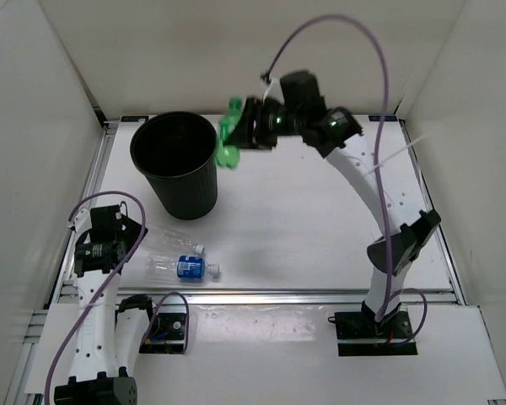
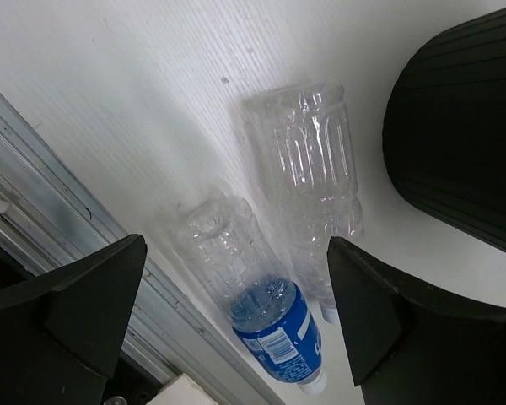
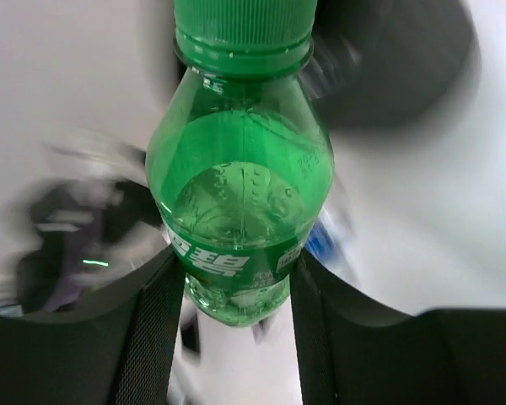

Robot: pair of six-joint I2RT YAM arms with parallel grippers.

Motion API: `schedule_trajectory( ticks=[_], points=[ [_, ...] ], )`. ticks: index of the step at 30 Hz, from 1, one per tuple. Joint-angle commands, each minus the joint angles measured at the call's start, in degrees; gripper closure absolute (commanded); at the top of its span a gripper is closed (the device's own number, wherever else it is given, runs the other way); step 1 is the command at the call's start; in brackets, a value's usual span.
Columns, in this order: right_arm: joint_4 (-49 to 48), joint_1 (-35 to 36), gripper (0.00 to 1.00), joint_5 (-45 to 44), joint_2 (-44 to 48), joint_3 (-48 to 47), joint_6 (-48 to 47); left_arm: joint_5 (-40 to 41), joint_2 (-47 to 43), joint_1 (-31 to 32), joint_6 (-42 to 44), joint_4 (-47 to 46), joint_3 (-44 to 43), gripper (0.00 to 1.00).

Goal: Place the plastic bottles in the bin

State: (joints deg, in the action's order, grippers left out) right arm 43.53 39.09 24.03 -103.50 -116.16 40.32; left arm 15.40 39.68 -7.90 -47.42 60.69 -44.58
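Right jaws tight on green bottle (image 3: 240, 194), near rim of bin (image 1: 185, 190)

Counter: flat white counter (image 1: 304, 228) with a matte, faintly ribbed surface.
Rails: silver aluminium frame rails (image 1: 320, 297) bordering the counter's edges.
Walls: plain white panels (image 1: 34, 101) on three sides.

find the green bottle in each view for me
Top external: green bottle at upper middle, held in the right gripper, just right of the rim of the bin.
Left wrist: not in it.
Right wrist: centre of the picture, cap up, clamped between the jaws.
Shared landmark: the bin, at the right edge in the left wrist view; the blurred dark shape at upper right in the right wrist view is probably it.
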Motion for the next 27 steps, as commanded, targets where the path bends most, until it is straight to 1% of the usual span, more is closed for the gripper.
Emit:
schedule_trajectory(
  ticks=[1,2,3,4,5,7,9,10,14,15,16,17,20,21,24,27],
  points=[
    [-0.3,1.1,0.95,-2.6,-4.5,-21.6,-3.8,-2.6,1.5,0.2,-0.9,-0.1,0.9,0.00],
    [-0.3,1.6,0.93,-1.9,-6.6,-25.5,-3.8,-3.4,2.2,0.2,-0.9,-0.7,0.9,0.00],
    [-2.0,1.6,0.93,-1.4,-9.3,-27.5,-3.8,-3.4,2.2,0.2,-0.9,-0.7,0.9,0.00],
    [-7.0,1.6,0.91,-1.4,-10.0,-27.5,-2.8,-3.4,2.9,0.2,-0.9,-0.7,0.9,0.00],
    [-10.4,1.6,0.89,-0.4,-10.0,-25.7,-1.2,-4.0,2.9,0.2,-0.9,-0.7,0.9,0.00],
    [-16.9,1.6,0.86,0.1,-11.8,-25.7,0.1,-4.0,3.6,0.2,-0.9,-0.7,-0.2,0.00],
    [-19.1,1.6,0.82,1.5,-16.0,-30.1,2.8,-4.0,4.1,0.2,-0.4,-0.7,-0.9,0.00],
    [-21.6,1.6,0.81,2.1,-17.2,-30.9,3.4,-4.7,4.1,0.2,0.1,-1.2,-1.0,0.00],
    [-23.6,3.7,0.77,1.5,-18.5,-29.4,2.1,-7.8,4.7,0.2,1.9,-2.6,-1.0,0.00],
    [-23.6,4.2,0.73,1.5,-19.1,-29.4,2.0,-10.0,4.7,0.2,1.9,-3.5,-1.0,0.00],
    [-23.6,4.2,0.71,1.5,-19.1,-29.4,2.0,-11.1,4.7,0.2,1.9,-4.1,-0.4,0.00],
    [-21.8,4.2,0.67,1.5,-19.1,-29.4,1.4,-12.0,4.7,0.2,1.9,-4.6,-0.4,0.00],
    [-18.1,4.2,0.15,1.5,-16.9,-27.8,-0.8,-13.7,4.1,0.2,0.1,-6.1,1.7,0.00],
    [-17.0,4.2,0.00,0.6,-16.0,-27.0,-2.9,-13.7,4.1,0.2,0.1,-6.1,2.2,0.00],
    [-13.6,4.2,0.00,-2.4,-11.6,-26.4,-6.0,-13.7,3.5,0.2,-1.3,-6.6,3.6,0.00],
    [-12.9,1.6,0.00,-6.0,-4.9,-21.7,-8.1,-14.8,2.9,0.2,-2.4,-7.2,6.0,0.00]
  ],
)
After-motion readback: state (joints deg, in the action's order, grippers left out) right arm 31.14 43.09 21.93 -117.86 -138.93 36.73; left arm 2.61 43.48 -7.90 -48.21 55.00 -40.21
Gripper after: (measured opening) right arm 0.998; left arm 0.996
